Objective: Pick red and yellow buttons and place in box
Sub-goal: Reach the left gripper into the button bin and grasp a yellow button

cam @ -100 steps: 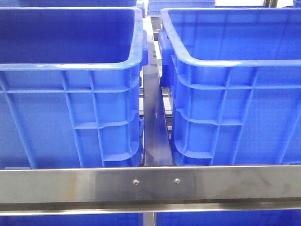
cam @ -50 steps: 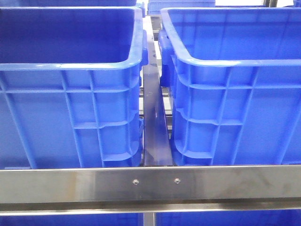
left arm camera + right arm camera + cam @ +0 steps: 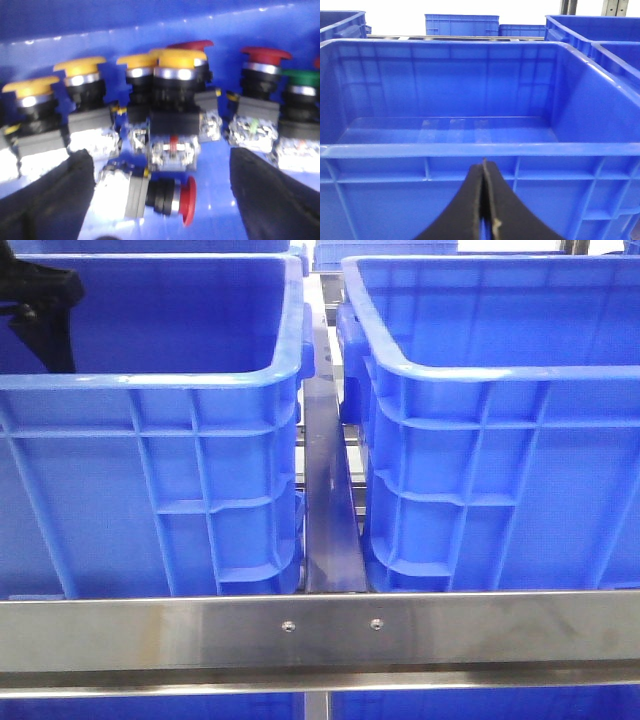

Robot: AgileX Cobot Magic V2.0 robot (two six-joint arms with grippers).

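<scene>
— Red and yellow buttons (image 3: 170, 100): where, and in what state?

— Clustered on the blue floor of a bin, seen only from the left wrist; blurred.

— Yellow ones?

— Four upright in a row, mushroom caps up, chrome collars, black bodies, clear contact blocks beneath. Foremost yellow button (image 3: 176, 59) stands at the middle, partly hiding another yellow cap beside it.

— Red?

— One red button (image 3: 162, 192) tipped on its side, alone in front of the row, cap pointing sideways, grey block behind. A second red button (image 3: 265, 55) upright in the row. A third red cap peeks from behind the middle yellow.
</scene>
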